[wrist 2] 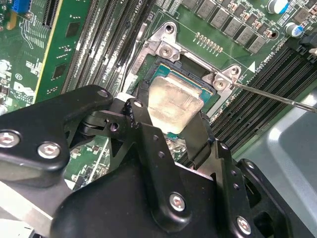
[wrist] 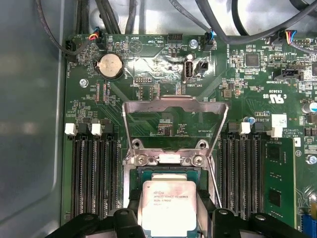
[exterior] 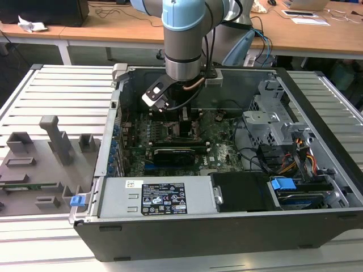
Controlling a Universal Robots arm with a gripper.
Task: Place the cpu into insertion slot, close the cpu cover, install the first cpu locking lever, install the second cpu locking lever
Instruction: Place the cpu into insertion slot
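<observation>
Hidden or unclear: in the exterior view the arm's wrist and the gripper [exterior: 184, 120] stand over the motherboard [exterior: 224, 153] inside the open computer case [exterior: 227, 229] and mask the work area. In the second wrist view the gripper [wrist 2: 172, 121] body covers the near part of the insertion slot [wrist 2: 166, 47]. In the first wrist view the near edge of the cpu [wrist: 168, 206] is cut off. Whether the chip is fully seated or just above the contacts cannot be told.

Appearance: the cpu [wrist 2: 173, 99] is a flat, near-square chip with a dull silvery metal face and small print on it.

Orientation: it lies level, metal face up, over the insertion slot [wrist: 168, 171]. Its edges run parallel with the socket rim and with the memory slots [wrist: 94, 168] on either side. No long axis stands out.

Claw: the black fingers [wrist 2: 141, 116] are clenched against two opposite edges of the cpu.

The cpu cover [wrist: 176, 102] stands raised off the socket. A thin locking lever [wrist 2: 277, 97] angles away, unlatched.
</observation>
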